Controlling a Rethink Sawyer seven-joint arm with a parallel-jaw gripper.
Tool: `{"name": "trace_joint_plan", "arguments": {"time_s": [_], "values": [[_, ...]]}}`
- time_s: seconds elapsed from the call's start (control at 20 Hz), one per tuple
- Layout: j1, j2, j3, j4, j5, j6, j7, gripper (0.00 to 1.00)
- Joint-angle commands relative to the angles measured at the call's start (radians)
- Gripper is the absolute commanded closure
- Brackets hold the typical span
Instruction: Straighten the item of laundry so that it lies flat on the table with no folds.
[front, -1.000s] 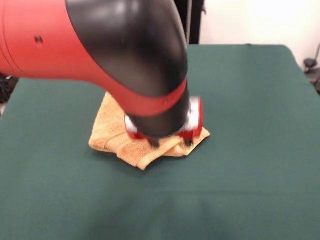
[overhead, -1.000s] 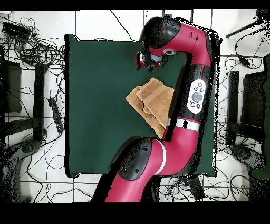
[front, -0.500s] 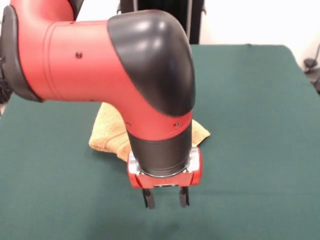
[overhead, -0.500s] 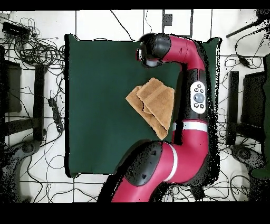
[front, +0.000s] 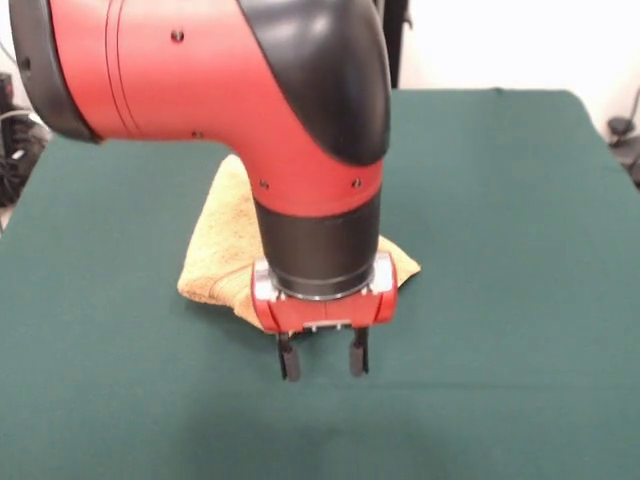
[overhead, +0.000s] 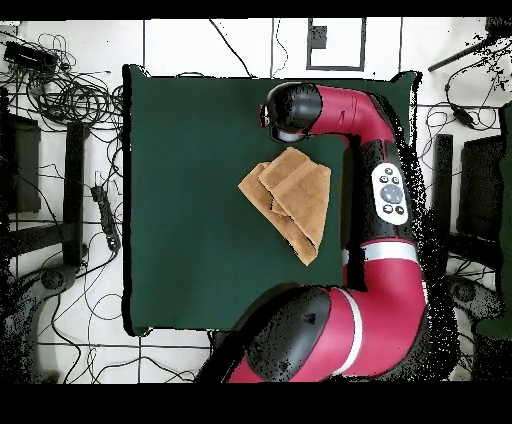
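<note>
The orange-tan towel (front: 212, 262) lies folded in overlapping layers on the green table (front: 520, 200), left of its middle in the front view. My gripper (front: 322, 360) hangs open and empty just above the bare table on the camera side of the towel's near edge, touching nothing. Its two black fingers (front: 288, 362) point down. The wrist hides the towel's middle. In the overhead view the towel (overhead: 290, 195) shows as a folded wedge on the table (overhead: 180, 200), and the arm's wrist (overhead: 288, 108) hides the gripper beyond the towel's far corner.
The arm's red links (overhead: 385, 190) run along the table's right side in the overhead view. Cables (overhead: 70, 95) and stands lie on the floor around the table. A dark stand (front: 625, 135) is past the table's right edge in the front view.
The gripper left the towel's near edge and moved toward the front camera, then came down and drew back a little. The towel's folds look unchanged. The arm's elbow swung outward.
</note>
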Motion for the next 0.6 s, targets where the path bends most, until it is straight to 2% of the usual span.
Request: {"name": "trace_joint_plan", "arguments": {"time_s": [0.05, 0.25, 0.6], "values": [[0.0, -0.089, -0.007, 0.22, 0.076, 0.122, 0.038, 0.0], [-0.016, -0.143, -0.021, 0.315, 0.092, 0.118, 0.032, 0.0], [-0.058, -0.22, -0.022, 0.511, 0.09, -0.033, 0.044, 0.0]]}}
